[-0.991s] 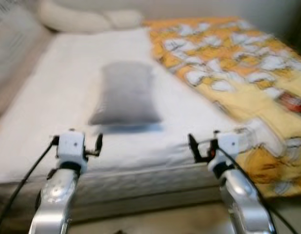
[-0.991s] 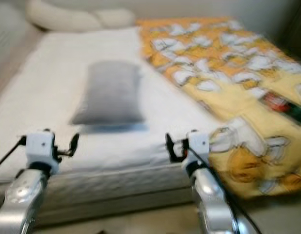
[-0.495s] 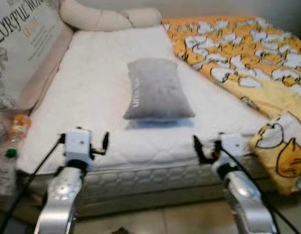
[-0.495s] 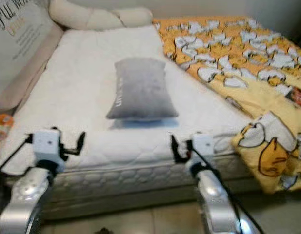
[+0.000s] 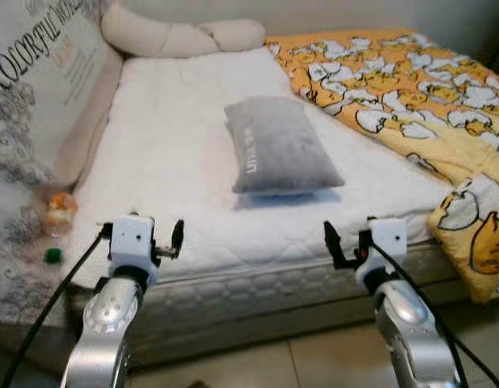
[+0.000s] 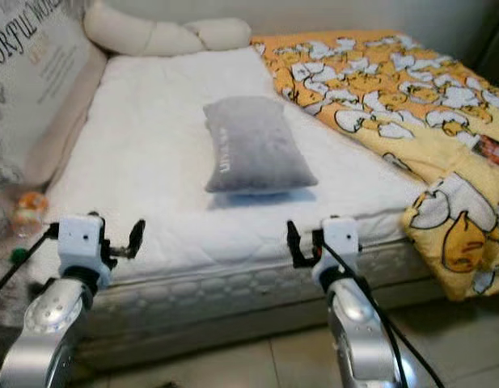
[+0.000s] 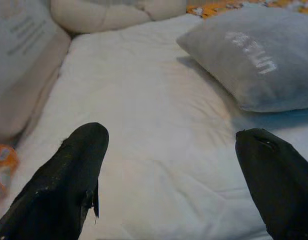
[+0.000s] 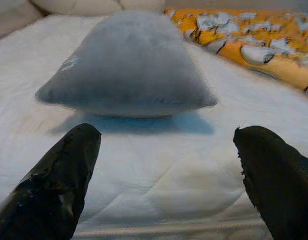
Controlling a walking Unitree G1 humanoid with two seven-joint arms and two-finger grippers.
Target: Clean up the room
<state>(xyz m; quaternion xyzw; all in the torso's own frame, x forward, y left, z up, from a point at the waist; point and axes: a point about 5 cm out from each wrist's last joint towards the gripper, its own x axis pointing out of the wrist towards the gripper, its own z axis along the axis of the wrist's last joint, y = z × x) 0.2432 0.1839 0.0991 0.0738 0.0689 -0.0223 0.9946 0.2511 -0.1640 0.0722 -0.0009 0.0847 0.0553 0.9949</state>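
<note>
A grey pillow lies in the middle of the white mattress, also visible in the wrist views. A yellow duck-print blanket covers the bed's right side and hangs over its foot corner. My left gripper and right gripper hover over the mattress's near edge, short of the pillow. Both are open and empty, their fingers spread wide. The pillow sits ahead of the right gripper and off to one side of the left gripper.
A cream knotted bolster lies at the head of the bed. A large printed cushion leans along the left side. An orange bottle and a small green cap sit at the left edge. Tiled floor runs below the bed.
The camera has swung left and sharpened: the pillow and blanket sit further right in the picture, and the printed cushion and orange bottle came into view. Both arms have turned with the camera.
</note>
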